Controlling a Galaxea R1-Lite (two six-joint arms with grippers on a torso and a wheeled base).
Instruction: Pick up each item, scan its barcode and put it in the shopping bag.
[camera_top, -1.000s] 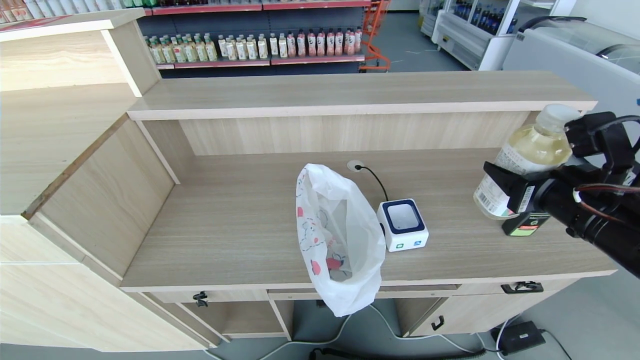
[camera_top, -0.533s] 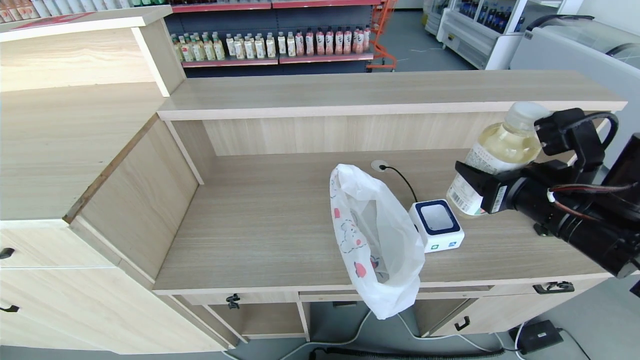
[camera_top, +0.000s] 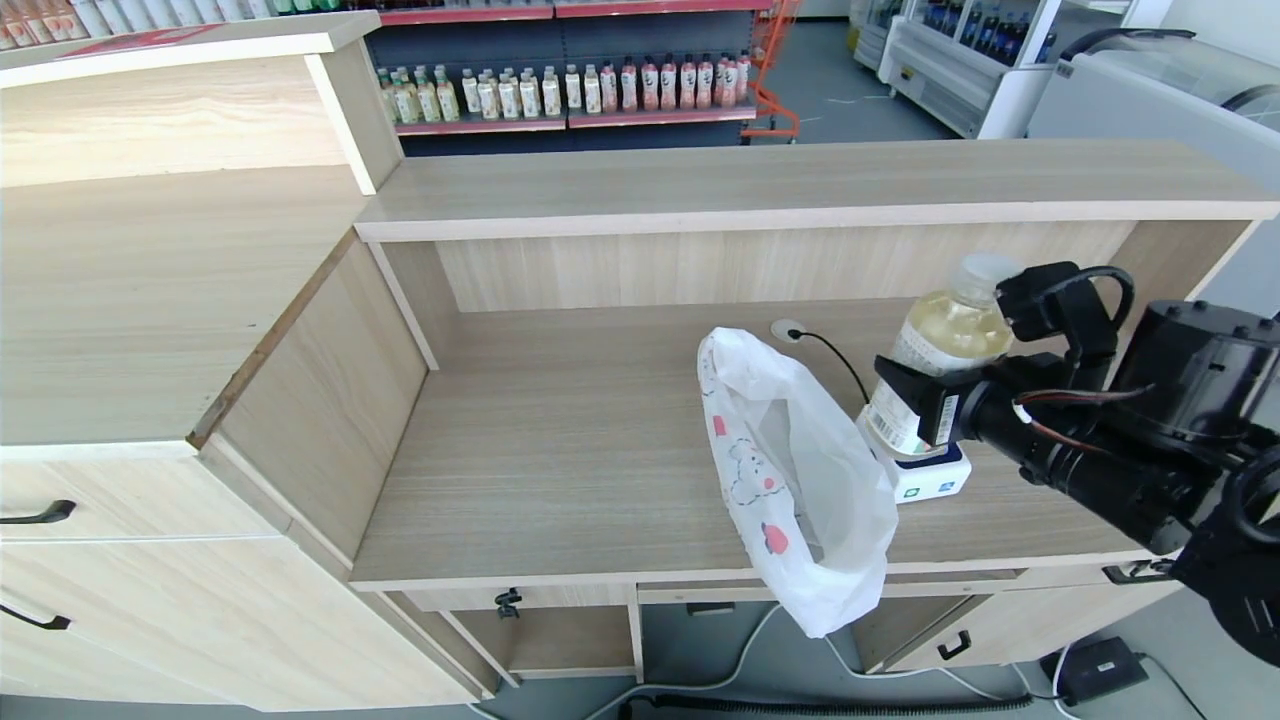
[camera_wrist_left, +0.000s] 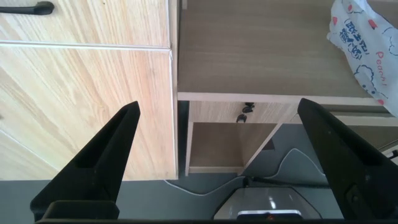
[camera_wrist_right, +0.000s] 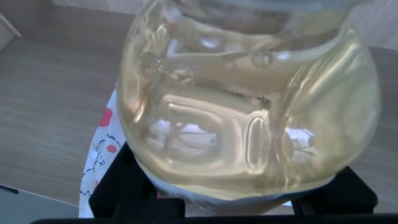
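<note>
Scanner (camera_top: 938, 484) is mostly covered by the bottle (camera_top: 940, 345) and the right end effector (camera_top: 930, 400). The bottle's cap is cut off in the right wrist view. The bag (camera_wrist_left: 367, 43) is clipped in the left wrist view, and its contents can't be made out.

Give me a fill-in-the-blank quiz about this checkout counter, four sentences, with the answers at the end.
1. The right gripper is shut on a ____ of pale yellow liquid.
2. That item is held over the white ____ on the counter.
3. A printed white plastic shopping ____ overhangs the counter's front edge.
4. The left gripper, holding nothing, is ____.

Missing words: bottle; scanner; bag; open.
</note>
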